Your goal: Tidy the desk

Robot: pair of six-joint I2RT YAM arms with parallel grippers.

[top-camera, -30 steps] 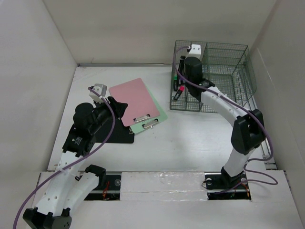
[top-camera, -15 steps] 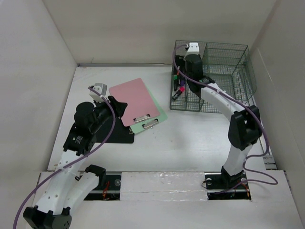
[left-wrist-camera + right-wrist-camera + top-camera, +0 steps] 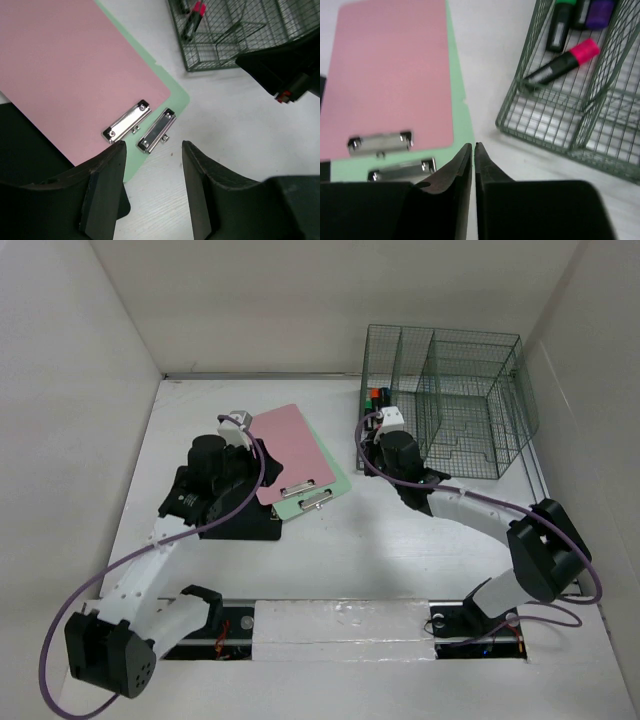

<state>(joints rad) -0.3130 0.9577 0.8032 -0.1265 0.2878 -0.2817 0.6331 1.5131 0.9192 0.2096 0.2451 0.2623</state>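
The white desk [image 3: 400,540] holds a pink clipboard [image 3: 285,440] lying on a green clipboard [image 3: 338,480], with a black board [image 3: 245,525] under their near-left end. My left gripper [image 3: 260,458] is open and empty; in the left wrist view [image 3: 152,150] it hovers over bare desk just near of the two metal clips [image 3: 127,121]. My right gripper [image 3: 376,442] is shut and empty, low between the green clipboard and the green wire rack [image 3: 470,390]. In the right wrist view [image 3: 473,146] its jaws are pressed together, above the green clipboard's edge [image 3: 457,95].
The rack's left compartment holds highlighters: pink [image 3: 565,60], green [image 3: 560,27] and purple [image 3: 597,12]; they also show in the top view [image 3: 375,395]. White walls enclose the desk on three sides. The right arm [image 3: 285,70] shows close by in the left wrist view.
My right gripper has pulled out of the rack's left compartment and come down in front of it, leaving the highlighters inside. My left gripper has come lower over the clipboards.
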